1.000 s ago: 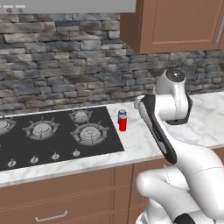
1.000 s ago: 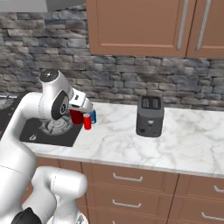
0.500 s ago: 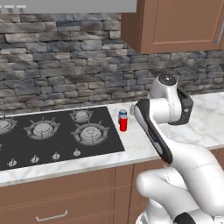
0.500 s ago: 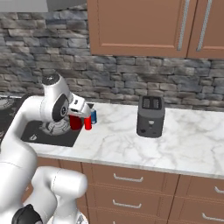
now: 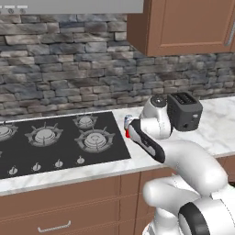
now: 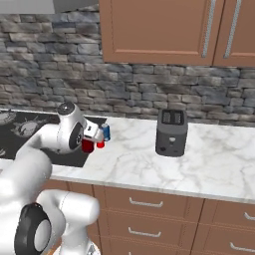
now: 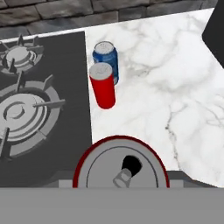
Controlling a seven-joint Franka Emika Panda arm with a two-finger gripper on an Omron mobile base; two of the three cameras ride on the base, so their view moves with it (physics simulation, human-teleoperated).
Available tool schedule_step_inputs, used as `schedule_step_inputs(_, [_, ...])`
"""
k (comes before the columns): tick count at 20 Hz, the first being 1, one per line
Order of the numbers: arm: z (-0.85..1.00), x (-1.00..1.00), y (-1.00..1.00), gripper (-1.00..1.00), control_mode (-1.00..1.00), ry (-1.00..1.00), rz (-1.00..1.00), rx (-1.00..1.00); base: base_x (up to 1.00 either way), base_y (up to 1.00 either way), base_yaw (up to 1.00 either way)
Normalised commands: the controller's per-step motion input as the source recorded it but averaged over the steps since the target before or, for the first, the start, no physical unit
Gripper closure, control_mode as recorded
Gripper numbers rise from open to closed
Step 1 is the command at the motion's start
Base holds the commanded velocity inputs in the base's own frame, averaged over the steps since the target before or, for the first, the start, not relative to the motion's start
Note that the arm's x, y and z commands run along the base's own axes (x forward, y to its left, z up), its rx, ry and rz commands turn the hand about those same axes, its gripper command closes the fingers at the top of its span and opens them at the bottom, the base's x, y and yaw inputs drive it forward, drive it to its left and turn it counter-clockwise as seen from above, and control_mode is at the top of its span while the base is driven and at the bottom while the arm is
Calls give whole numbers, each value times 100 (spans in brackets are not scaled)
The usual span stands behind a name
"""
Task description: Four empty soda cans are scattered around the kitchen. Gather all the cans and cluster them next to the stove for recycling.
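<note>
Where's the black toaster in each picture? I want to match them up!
Left base view: the toaster stands right of middle on the marble, just behind the arm.
Right base view: it stands right of middle, a little out from the stone wall.
Hand view: just its dark corner pokes in at the top right.
Shared landmark: the stove, always on the toaster's left.

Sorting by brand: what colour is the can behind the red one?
Blue can, clearest in the hand view.

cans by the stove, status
Gripper shut on a dark red can. Red can and blue can upright beside the stove. Toaster well off.
</note>
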Motion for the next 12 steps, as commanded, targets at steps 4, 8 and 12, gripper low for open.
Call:
schedule_step_inputs(4, [-47, 36, 3, 100, -100, 0, -5, 3, 0, 0, 0])
schedule_step_inputs(8, [-57, 44, 1, 100, -100, 0, -8, 0, 0, 0, 0])
schedule_step_inputs(12, [-41, 3, 0, 100, -100, 0, -2, 2, 0, 0, 0])
